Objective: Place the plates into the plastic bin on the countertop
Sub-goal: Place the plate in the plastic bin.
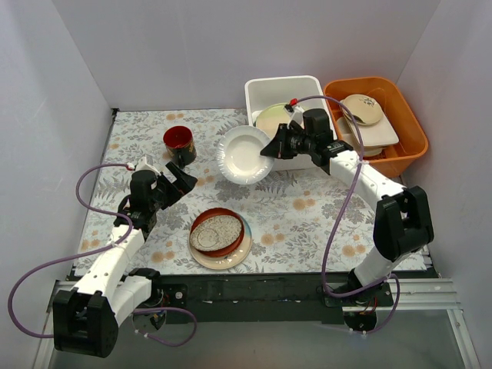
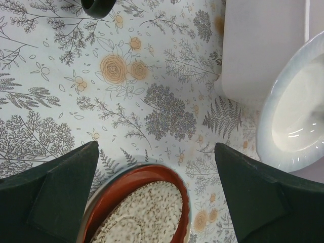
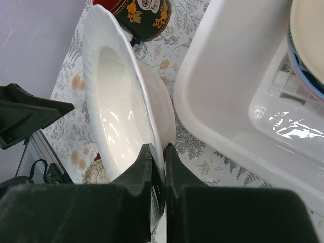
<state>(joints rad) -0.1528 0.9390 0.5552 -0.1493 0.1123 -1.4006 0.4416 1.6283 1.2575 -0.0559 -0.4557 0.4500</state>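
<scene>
**Top view:** The right end effector (image 1: 269, 147) was seen clamped on the rim of a white fluted plate (image 1: 244, 154). The plate was held tilted over the counter (image 1: 307, 223), just beside the near-left corner of the white plastic bin (image 1: 280, 81). A pale cream plate (image 1: 270, 119) was seen inside the bin. The left end effector (image 1: 184, 181) was held w/ fingers wide apart and empty, btwn a dark-red cup (image 1: 178, 141) and a red-brown plate (image 1: 238, 223). That plate carried a speckled oval dish (image 1: 215, 231) and was stacked on a cream plate (image 1: 231, 261). An orange tub (image 1: 403, 160) w/ beige dishes was set just right of the bin.

**Left wrist view:** The left end effector (image 2: 156, 149) was shown spread, nothing btwn its fingers. Below it lay the red-brown plate (image 2: 174, 177) w/ the speckled oval dish (image 2: 142, 212). The white fluted plate (image 2: 298, 116) was seen at the right edge, next to the bin wall (image 2: 260, 45).

**Right wrist view:** The right end effector (image 3: 157, 152) was seen pinched on both faces of the white fluted plate (image 3: 121, 101) at its rim. The bin (image 3: 223, 76) was seen close on the right, the pale cream plate (image 3: 310, 35) inside it. The cup (image 3: 139, 15) was visible beyond the plate.
</scene>
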